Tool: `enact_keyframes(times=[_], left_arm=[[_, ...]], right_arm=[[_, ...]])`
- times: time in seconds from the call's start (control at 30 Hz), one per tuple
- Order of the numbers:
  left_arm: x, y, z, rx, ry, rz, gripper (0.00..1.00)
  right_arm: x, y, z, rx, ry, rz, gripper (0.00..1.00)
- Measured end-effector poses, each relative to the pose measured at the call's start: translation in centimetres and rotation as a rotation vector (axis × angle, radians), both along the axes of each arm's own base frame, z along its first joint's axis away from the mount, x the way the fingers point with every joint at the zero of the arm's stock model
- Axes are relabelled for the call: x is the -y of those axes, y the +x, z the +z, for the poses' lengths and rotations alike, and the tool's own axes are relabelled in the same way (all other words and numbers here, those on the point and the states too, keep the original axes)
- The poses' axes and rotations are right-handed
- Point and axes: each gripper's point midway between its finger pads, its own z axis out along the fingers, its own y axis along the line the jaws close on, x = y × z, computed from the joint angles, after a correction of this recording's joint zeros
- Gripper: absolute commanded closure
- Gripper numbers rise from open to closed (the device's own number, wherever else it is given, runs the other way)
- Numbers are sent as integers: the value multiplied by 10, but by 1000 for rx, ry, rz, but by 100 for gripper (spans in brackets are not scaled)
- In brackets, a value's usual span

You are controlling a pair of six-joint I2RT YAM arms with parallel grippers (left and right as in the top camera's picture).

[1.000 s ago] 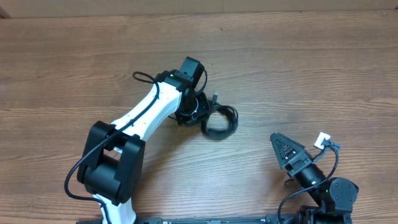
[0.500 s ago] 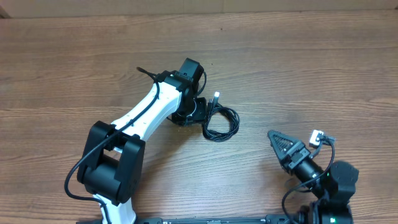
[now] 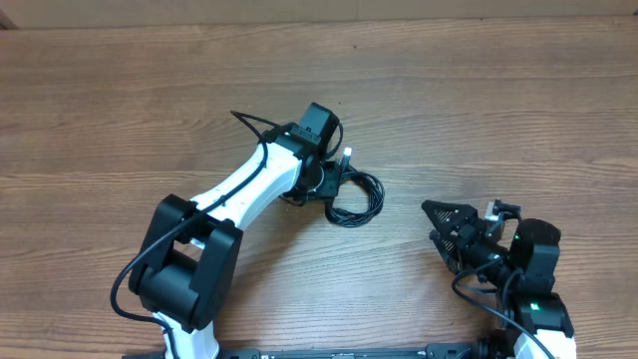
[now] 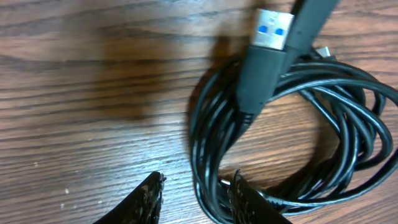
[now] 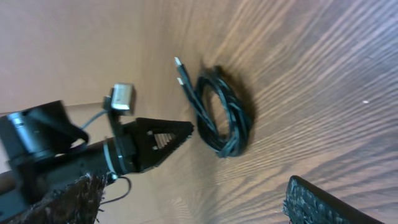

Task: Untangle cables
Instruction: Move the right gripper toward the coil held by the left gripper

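The cables (image 3: 357,197) lie as one black coiled bundle on the wooden table (image 3: 498,110), with a silvery plug tip (image 3: 348,155) at its upper left. My left gripper (image 3: 332,183) is at the coil's left edge. In the left wrist view its open fingers (image 4: 196,184) straddle the coil's left strands (image 4: 208,137), and a USB plug with a blue insert (image 4: 273,28) lies across the top. My right gripper (image 3: 446,223) is open and empty, well right of the coil. The right wrist view shows the coil (image 5: 241,124) and the left gripper (image 5: 168,134) beyond my wide-open fingers (image 5: 193,199).
The left arm (image 3: 239,189) reaches diagonally from the lower left to the table's middle. The right arm's own black wire and a small white connector (image 3: 495,209) sit by its wrist. A wall edge (image 3: 319,10) runs along the far side.
The left gripper turned and sank slightly, at the coil's left edge. The right gripper turned and moved down and slightly left, towards the coil. The coil has stayed in place over the last half second.
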Motion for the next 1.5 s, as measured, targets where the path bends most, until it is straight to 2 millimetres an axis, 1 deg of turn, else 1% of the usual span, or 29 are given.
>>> enact_keyframes(times=[0.07, 0.2, 0.37, 0.47, 0.57, 0.63, 0.7, 0.73, 0.8, 1.0, 1.07, 1.17, 1.23, 1.3, 1.33, 1.5], left_arm=[[1, -1, 0, 5, 3, -17, 64], [0, 1, -2, 23, 12, -36, 70], [-4, 0, -14, 42, 20, -41, 75], [-6, -3, -22, 42, 24, -41, 75], [-7, -5, -24, 40, 26, -40, 75], [-7, -3, -24, 47, 25, -39, 79], [-6, -2, -23, 53, 23, -37, 89], [-6, -1, -23, 58, 23, -39, 93], [-5, 1, -23, 66, 20, -44, 96], [-4, 4, -21, 79, 15, -34, 96], [-4, 5, -21, 83, 15, -32, 91], [-3, 5, -22, 83, 15, -27, 89], [-3, 5, -22, 84, 16, -27, 90], [-3, 5, -22, 86, 17, -27, 95], [-3, 6, -21, 88, 16, -26, 96], [-2, 6, -24, 87, 15, -28, 96]], right_arm=[[0, 0, -5, -16, -7, 6, 8], [1, -1, -13, -39, -20, 12, 8], [1, -1, -16, -52, -24, 15, 8], [1, -1, -17, -50, -27, 16, 7], [1, -1, -17, -51, -28, 17, 7], [1, -1, -17, -49, -29, 17, 7], [1, -1, -17, -49, -29, 17, 7], [1, -1, -17, -49, -29, 18, 5], [1, -1, -17, -51, -28, 19, 1], [-4, -6, -17, -62, -6, 47, 0], [-7, -8, -16, -64, 7, 61, 0], [-10, -10, -14, -66, 23, 79, 0], [-11, -11, -14, -65, 29, 86, 0], [-12, -11, -13, -64, 33, 90, 0], [-12, -12, -13, -64, 35, 92, 0], [-13, -12, -12, -63, 37, 95, 0]])
